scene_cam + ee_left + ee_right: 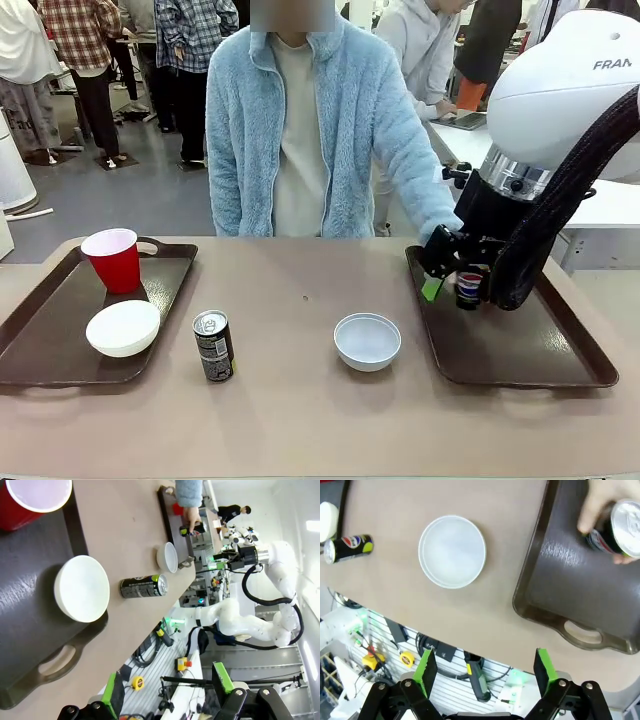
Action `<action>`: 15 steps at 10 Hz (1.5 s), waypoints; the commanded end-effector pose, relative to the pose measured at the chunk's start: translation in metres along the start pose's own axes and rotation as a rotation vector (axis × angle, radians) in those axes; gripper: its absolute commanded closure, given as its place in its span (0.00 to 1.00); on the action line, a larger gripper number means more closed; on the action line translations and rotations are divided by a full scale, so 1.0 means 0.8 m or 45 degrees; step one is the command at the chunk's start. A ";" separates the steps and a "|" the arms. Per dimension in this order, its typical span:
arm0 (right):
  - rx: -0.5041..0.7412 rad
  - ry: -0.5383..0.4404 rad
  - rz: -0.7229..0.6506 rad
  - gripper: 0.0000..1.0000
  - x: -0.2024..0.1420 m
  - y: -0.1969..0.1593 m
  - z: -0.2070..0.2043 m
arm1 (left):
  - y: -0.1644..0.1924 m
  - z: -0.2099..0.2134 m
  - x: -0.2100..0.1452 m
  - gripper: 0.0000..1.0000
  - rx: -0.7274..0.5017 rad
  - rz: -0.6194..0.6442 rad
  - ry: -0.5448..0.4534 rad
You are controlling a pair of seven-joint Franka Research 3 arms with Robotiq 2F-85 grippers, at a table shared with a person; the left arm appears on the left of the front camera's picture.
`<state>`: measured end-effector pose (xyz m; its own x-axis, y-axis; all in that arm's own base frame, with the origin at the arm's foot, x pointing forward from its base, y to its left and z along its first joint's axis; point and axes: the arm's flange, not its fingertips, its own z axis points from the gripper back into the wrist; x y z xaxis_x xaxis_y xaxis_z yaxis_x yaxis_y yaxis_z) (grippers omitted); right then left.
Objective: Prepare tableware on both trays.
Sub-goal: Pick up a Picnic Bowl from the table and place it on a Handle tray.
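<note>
The left tray carries a red cup and a white bowl. On the bare table stand a dark can and a second white bowl. My right gripper hangs open over the table beside the right tray, away from a Pepsi can. In the right wrist view, the person's hand holds that can upright on the tray, far from my empty gripper. My left gripper is open off to the side of the left tray, away from its bowl and cup.
The person stands at the table's far edge, one arm reaching to the right tray. Between the trays the tabletop is open apart from the can and bowl. Other people and tables are farther behind.
</note>
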<state>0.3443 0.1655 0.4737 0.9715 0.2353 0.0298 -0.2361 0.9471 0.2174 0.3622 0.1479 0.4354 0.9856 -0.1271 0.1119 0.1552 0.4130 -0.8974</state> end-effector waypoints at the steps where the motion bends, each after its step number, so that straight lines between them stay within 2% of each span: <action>1: -0.060 -0.008 -0.085 0.00 0.043 0.018 -0.022 | -0.001 0.002 -0.001 0.07 -0.021 -0.020 -0.012; 3: -0.131 -0.023 -0.139 0.00 0.078 0.025 -0.056 | -0.001 0.002 -0.001 0.07 -0.021 -0.020 -0.012; 7: -0.148 -0.013 -0.233 0.00 0.116 0.029 -0.117 | -0.001 0.002 -0.001 0.07 -0.021 -0.020 -0.012; 12: -0.152 0.094 -0.145 0.00 0.109 0.059 -0.157 | -0.001 0.002 -0.001 0.07 -0.021 -0.020 -0.012; 13: -0.140 0.134 -0.129 0.21 0.109 0.060 -0.168 | -0.001 0.002 -0.001 0.07 -0.021 -0.020 -0.012; 14: -0.154 0.170 -0.120 0.57 0.107 0.062 -0.176 | -0.001 0.002 -0.001 0.07 -0.021 -0.020 -0.012; 15: -0.164 0.185 -0.119 0.78 0.107 0.062 -0.181 | -0.001 0.002 -0.001 0.07 -0.021 -0.020 -0.012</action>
<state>0.4052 0.2612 0.3473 0.9819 0.1559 -0.1077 -0.1446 0.9839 0.1052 0.3621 0.1479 0.4354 0.9856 -0.1273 0.1117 0.1550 0.4127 -0.8976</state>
